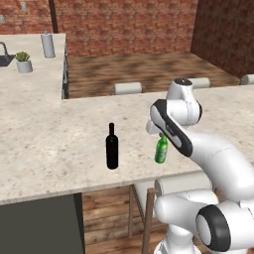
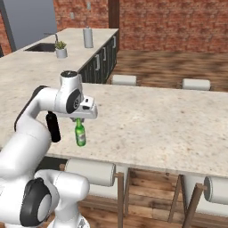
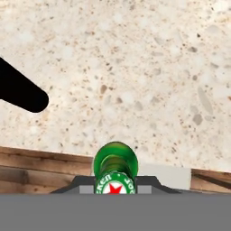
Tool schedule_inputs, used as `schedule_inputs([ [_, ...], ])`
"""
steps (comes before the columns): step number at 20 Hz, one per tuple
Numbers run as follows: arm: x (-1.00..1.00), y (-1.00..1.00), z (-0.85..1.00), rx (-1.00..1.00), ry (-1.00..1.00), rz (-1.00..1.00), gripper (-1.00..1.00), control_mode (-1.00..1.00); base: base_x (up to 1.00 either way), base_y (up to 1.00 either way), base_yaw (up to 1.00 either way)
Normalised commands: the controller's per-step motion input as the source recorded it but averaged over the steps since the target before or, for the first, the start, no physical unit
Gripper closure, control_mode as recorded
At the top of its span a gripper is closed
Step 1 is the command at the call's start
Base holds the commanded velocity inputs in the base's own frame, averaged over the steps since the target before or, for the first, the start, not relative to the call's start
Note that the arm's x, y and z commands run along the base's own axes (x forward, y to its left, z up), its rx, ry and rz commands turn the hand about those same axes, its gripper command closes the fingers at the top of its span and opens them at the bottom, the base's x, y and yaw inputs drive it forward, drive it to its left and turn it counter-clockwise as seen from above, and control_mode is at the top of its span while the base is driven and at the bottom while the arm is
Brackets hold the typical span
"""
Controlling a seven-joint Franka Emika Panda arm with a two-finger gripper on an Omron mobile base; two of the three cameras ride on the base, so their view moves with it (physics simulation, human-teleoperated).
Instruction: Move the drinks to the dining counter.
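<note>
My gripper (image 1: 160,135) holds the green bottle (image 1: 161,150) above the surface (image 1: 59,134). The wine bottle (image 1: 112,147) stands upright to its left.

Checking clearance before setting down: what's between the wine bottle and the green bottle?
Bare counter, seen in the left base view: nothing stands between the wine bottle and the green bottle in the claw.

Wine bottle (image 1: 112,147) on dining counter (image 1: 59,134), left of held bottle (image 1: 161,150).

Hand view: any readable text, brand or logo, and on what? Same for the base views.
Green bottle, held at the fingers: label shows a red star and white letters above it, partly cut off but with "KEN" readable.
Black wine bottle: no label visible.
Nothing readable on the dining counter.
</note>
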Motion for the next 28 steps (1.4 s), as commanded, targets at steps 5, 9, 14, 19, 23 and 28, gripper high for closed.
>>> schedule_inputs([
  [5, 0.45, 0.00, -0.29, 0.00, 0.00, 0.00, 1.00, -1.00, 0.00, 0.00, 0.00],
  [9, 0.35, 0.00, -0.16, 0.00, 0.00, 0.00, 1.00, -1.00, 0.00, 0.00, 0.00],
  [14, 0.35, 0.00, -0.17, 0.00, 0.00, 0.00, 1.00, -1.00, 0.00, 0.00, 0.00],
  [19, 0.31, 0.00, -0.25, 0.00, 0.00, 0.00, 1.00, -1.00, 0.00, 0.00, 0.00],
  [23, 0.27, 0.00, -0.24, 0.00, 0.00, 0.00, 1.00, -1.00, 0.00, 0.00, 0.00],
  [28, 0.21, 0.00, -0.20, 0.00, 0.02, 0.00, 1.00, -1.00, 0.00, 0.00, 0.00],
])
